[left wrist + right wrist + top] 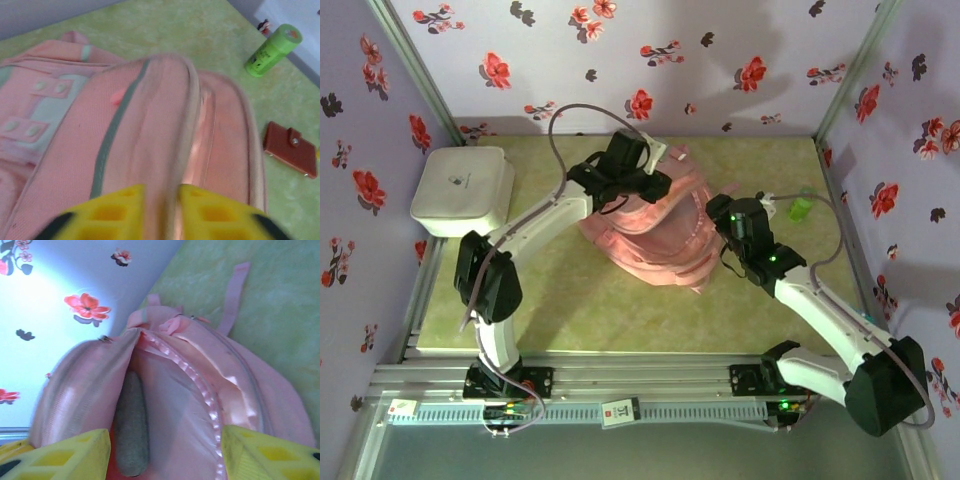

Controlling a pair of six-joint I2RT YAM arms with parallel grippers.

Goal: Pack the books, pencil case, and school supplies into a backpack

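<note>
1. The grey pencil case lies inside the pink backpack, in its open main compartment and close to the mouth. The fabric there is slack, so a tug on it could tip the case back out.
2. I cannot tell whether the books are inside the backpack. If they are not, sliding them in could jam them against the pencil case by the mouth.
3. The right end effector is spread wide across the backpack's mouth and holds nothing. Its 2 fingers sit either side of the opening. Pulling away at an angle could catch a finger on the satin lining or the zip edge and drag the backpack.
4. The left end effector sits on the backpack's top ridge, with its 2 fingers narrowly parted astride a fold. I cannot tell whether it is pinching the fabric. With no grip the mouth may sag shut, and lifting with a grip could topple the backpack.
5. A green bottle and a brown snap wallet lie on the counter to the right of the backpack. If the backpack shifts, it could knock the bottle into a roll.
</note>
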